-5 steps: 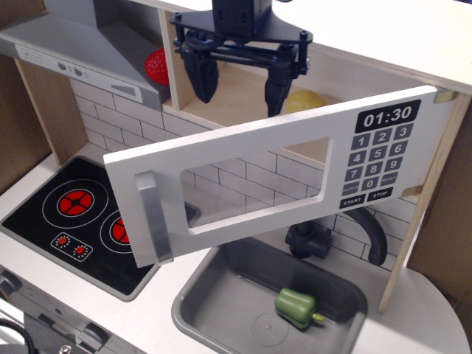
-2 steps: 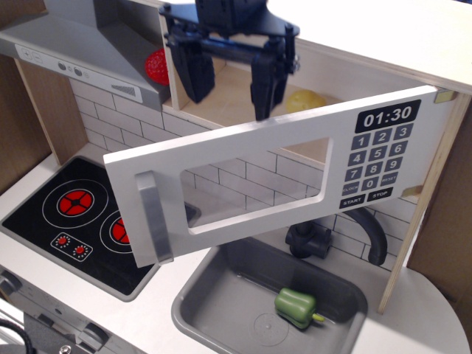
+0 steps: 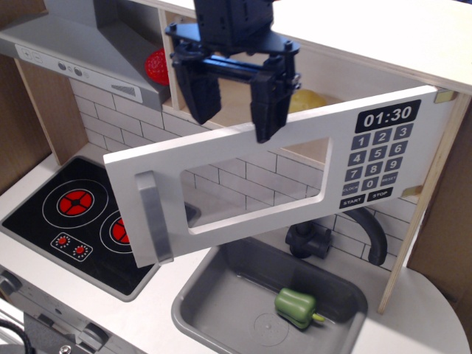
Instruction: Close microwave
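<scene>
The toy microwave's white door [image 3: 243, 151] stands swung wide open towards me, with a clear window [image 3: 254, 181], grey bar handle [image 3: 155, 217] at its left end and black clock and keypad [image 3: 376, 151] at its right. The wooden cavity [image 3: 236, 92] behind it is open. My black gripper [image 3: 232, 110] hangs open and empty just above the door's top edge, one finger [image 3: 200, 92] behind the door line and the other finger [image 3: 267, 107] overlapping the top edge.
A red item [image 3: 156, 66] lies left of the cavity and a yellow item [image 3: 308, 101] inside it. A grey extractor hood [image 3: 81, 51] is at upper left, a black hob [image 3: 81, 221] below it. A grey sink [image 3: 221, 306] holds a green pepper [image 3: 296, 306]; black tap [image 3: 369, 232] behind.
The gripper has moved towards me from inside the cavity to the door's top edge, staying open. The door has not moved.
</scene>
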Action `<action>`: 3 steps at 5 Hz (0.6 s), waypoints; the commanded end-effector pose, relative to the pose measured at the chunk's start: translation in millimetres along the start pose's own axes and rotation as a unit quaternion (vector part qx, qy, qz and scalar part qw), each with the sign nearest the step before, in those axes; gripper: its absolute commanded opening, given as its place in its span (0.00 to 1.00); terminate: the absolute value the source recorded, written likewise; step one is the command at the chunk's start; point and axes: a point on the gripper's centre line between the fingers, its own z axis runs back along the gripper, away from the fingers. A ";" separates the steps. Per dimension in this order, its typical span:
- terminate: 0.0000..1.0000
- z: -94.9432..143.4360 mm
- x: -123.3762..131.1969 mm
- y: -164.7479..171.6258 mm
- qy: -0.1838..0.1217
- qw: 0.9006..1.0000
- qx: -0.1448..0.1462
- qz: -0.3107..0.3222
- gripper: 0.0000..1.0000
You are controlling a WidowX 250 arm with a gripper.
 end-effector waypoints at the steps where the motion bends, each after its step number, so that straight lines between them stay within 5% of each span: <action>1: 0.00 -11.5 25.2 12.3 -0.056 0.995 0.070 0.039 1.00; 3: 0.00 -0.5 48.6 11.2 -0.051 0.995 0.069 0.056 1.00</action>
